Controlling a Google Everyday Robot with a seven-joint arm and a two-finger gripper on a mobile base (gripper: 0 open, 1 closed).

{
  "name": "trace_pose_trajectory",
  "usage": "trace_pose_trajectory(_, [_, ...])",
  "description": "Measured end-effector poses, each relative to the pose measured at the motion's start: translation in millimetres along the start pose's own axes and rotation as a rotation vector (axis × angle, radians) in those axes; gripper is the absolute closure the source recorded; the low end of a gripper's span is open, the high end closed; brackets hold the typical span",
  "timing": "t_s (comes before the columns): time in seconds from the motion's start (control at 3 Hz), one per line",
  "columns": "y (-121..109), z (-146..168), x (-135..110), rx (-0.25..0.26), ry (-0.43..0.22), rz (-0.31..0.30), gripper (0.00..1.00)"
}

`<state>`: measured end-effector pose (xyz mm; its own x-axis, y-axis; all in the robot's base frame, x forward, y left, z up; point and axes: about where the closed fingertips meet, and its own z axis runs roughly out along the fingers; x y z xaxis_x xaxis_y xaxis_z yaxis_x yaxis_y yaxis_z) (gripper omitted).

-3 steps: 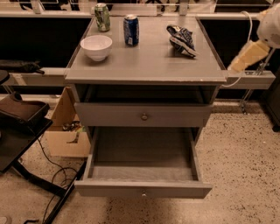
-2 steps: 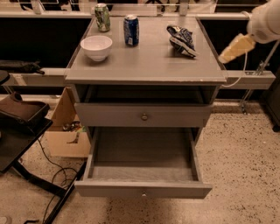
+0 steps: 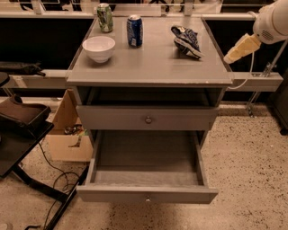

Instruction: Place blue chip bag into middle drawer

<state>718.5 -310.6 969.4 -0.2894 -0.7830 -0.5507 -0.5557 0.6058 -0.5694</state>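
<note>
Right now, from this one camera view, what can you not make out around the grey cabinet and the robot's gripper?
Camera view:
- Beige gripper, right of the grey cabinet: its white arm is cut off by the right edge.
- Crumpled dark-blue foil chip bag: print too small to read.
- Partly open upper grey drawer: contents hidden by its front.
- Brown cardboard box: partly hidden by the cabinet.

Arm [image 3: 273,20] cut off by the top-right corner, only its white end shows. Pincer [image 3: 240,48] off the counter [image 3: 148,72] right edge, apart from it; reads only as a yellowish wedge. Blue chip bag [image 3: 186,40] markings unreadable. Blue can [image 3: 134,30] and green can [image 3: 105,11] labels can't be read. Middle drawer [image 3: 180,194] rear floor hidden under upper drawer [image 3: 112,117]. Cardboard box [image 3: 67,139] partly behind cabinet, contents unclear. Black stand [image 3: 20,119] cut by left edge.
</note>
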Motion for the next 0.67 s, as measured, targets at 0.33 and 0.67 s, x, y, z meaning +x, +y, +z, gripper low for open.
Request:
trace_pose_trajectory(0.33, [0,38,-18,-0.031,-0.068,0.053,0.0])
trace_pose_trajectory(0.67, [12,82,-60,-0.114,-0.186,0.113,0.0])
